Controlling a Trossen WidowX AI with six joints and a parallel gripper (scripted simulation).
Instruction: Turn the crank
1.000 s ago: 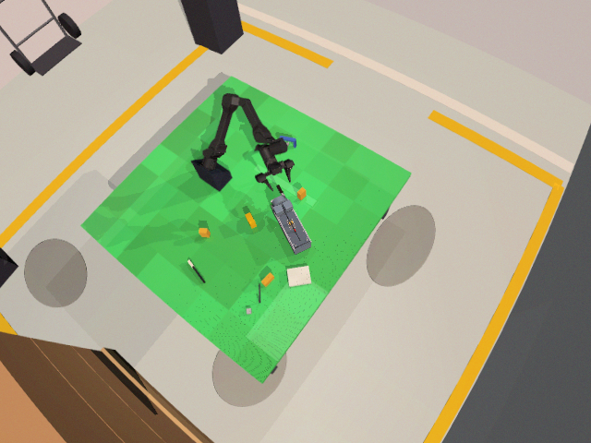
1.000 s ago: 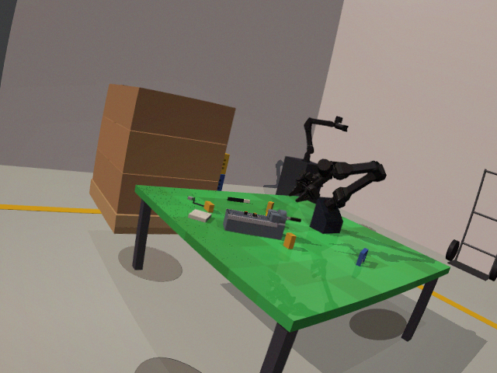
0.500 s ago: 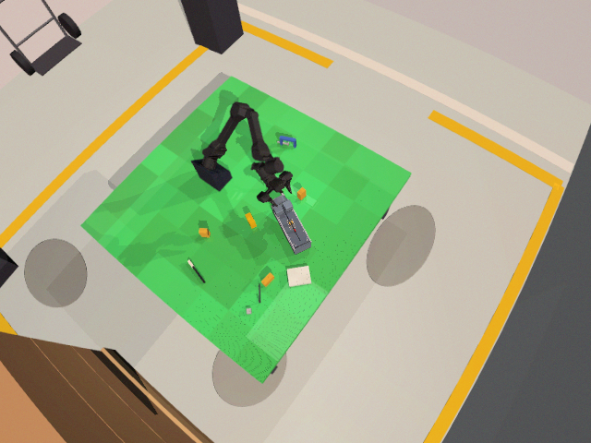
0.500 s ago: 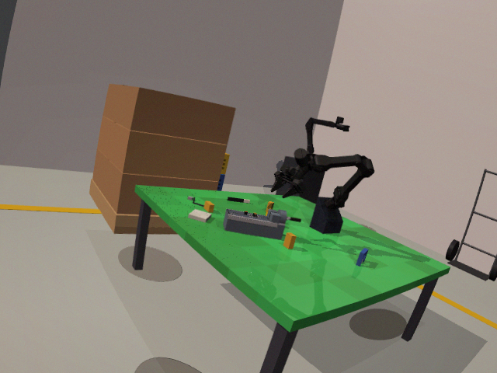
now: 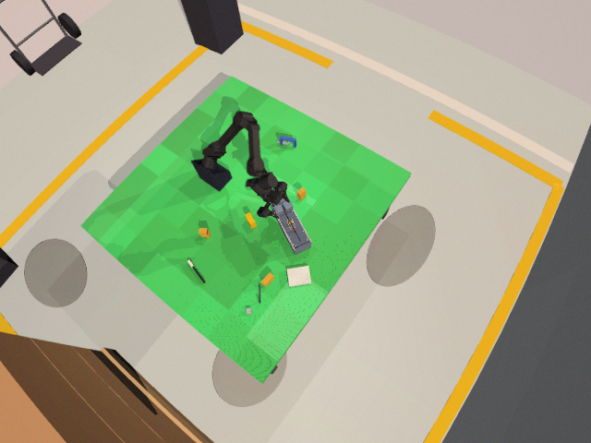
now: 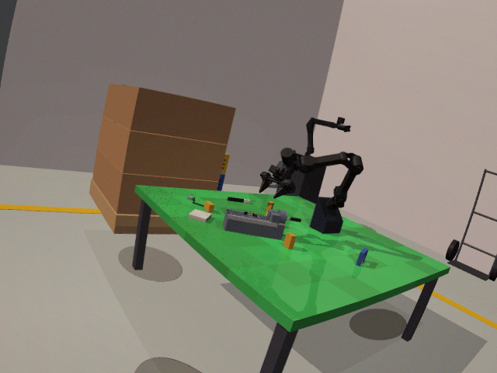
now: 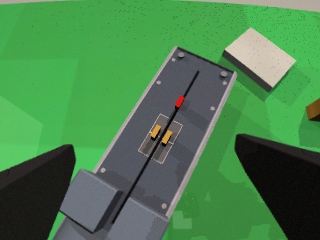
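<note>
The grey machine (image 5: 301, 245) (image 6: 252, 229) (image 7: 150, 100) stands on the green table. Its red pointer (image 7: 180, 101) sits on the dark slot, clearly past the brass marks on the side away from the crank, outside the pale outlined rectangle. The two brass zero marks, one (image 7: 156, 132) left and one (image 7: 167, 137) right of the slot, lie inside that rectangle. The crank's black handle (image 6: 295, 219) sticks out from the machine's end nearer the arm base; it is out of the wrist view. My gripper (image 5: 274, 206) (image 6: 268, 193) (image 7: 157, 147) is wide open and empty, above the machine, clear of the handle.
A white box (image 5: 298, 276) (image 6: 199, 215) (image 7: 260, 57) lies beyond the machine's far end. Orange blocks (image 5: 301, 193) (image 5: 250, 220) stand on either side of the machine; another (image 5: 268, 279) is near the white box. A blue bracket-shaped object (image 5: 287, 138) (image 6: 362, 256) and a black-and-white stick (image 5: 196, 271) lie farther off.
</note>
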